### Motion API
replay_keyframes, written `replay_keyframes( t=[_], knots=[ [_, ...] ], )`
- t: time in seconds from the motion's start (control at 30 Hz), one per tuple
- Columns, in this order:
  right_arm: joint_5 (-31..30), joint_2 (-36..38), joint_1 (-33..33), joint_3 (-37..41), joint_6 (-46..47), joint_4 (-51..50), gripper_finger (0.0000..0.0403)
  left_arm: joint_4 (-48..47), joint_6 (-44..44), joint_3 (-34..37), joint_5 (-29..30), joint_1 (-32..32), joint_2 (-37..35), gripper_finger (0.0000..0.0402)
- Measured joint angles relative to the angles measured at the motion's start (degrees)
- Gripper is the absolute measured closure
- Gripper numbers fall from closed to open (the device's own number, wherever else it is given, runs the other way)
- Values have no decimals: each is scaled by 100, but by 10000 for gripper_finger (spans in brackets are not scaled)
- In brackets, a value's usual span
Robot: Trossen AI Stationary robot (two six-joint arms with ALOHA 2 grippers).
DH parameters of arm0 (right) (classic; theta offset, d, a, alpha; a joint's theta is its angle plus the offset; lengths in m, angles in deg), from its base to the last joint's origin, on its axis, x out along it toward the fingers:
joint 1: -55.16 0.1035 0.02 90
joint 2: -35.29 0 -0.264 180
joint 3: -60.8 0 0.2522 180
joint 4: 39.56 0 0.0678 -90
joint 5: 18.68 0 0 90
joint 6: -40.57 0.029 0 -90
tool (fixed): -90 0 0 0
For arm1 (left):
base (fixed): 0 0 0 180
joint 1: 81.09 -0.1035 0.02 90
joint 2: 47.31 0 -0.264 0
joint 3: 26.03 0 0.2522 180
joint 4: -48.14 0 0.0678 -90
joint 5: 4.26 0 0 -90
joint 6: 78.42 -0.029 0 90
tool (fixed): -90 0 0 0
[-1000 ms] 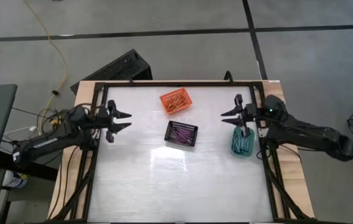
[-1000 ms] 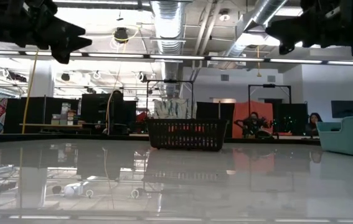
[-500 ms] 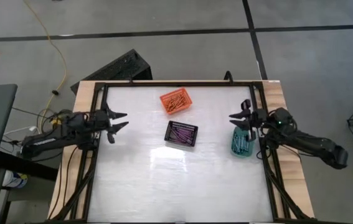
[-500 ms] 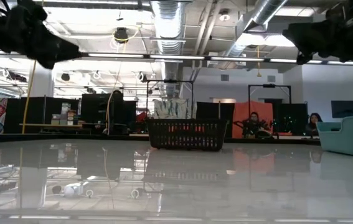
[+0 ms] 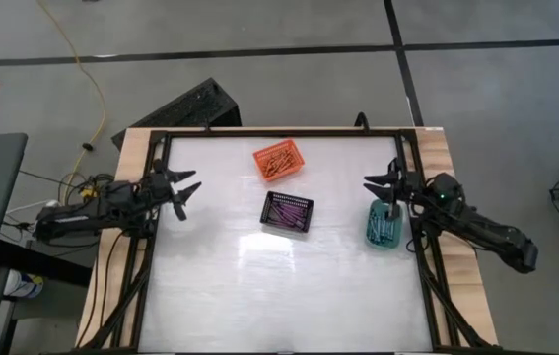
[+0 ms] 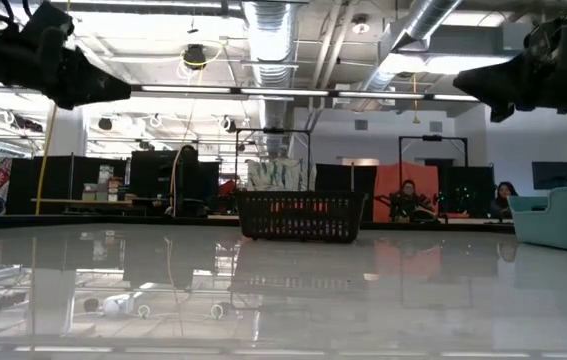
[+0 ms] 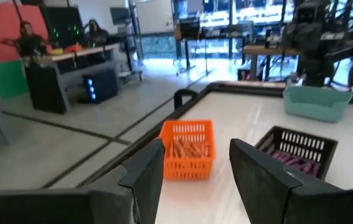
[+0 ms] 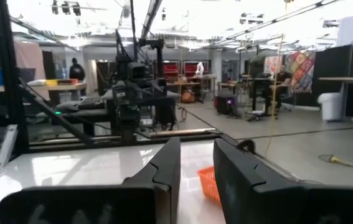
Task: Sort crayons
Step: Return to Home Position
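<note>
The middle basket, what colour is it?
The basket is black, holding purple crayons; clearest in the high view.

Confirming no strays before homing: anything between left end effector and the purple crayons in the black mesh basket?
Nothing visible. The left end effector hangs at the table's left edge; only bare white tabletop lies between it and the purple crayons in the black mesh basket. The orange mesh basket sits off that line.

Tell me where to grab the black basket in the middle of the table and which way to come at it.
Pinch the top edge of one long wall of the black basket, coming straight down from above, one finger inside, one outside. It stands upright, open top up, and the purple crayons lie along its floor, so that edge looks free.
</note>
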Motion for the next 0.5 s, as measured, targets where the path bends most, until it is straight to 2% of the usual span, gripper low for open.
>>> replay_keyframes(
  t=[0.1,0.27,0.3,0.4,0.5],
  knots=[
    [-379,-24,150,2,-156,-17,305,149,-86,0,167,131,0,228],
    [-667,-79,456,4,-585,218,305,425,-169,220,360,468,-2,228],
    [-673,-79,505,6,-617,315,305,503,-182,310,246,553,0,228],
    [-397,-81,684,8,-664,550,305,862,-174,595,-835,702,0,228],
    [-235,-168,851,8,-598,545,306,651,79,675,-1475,726,2,228]
  ],
)
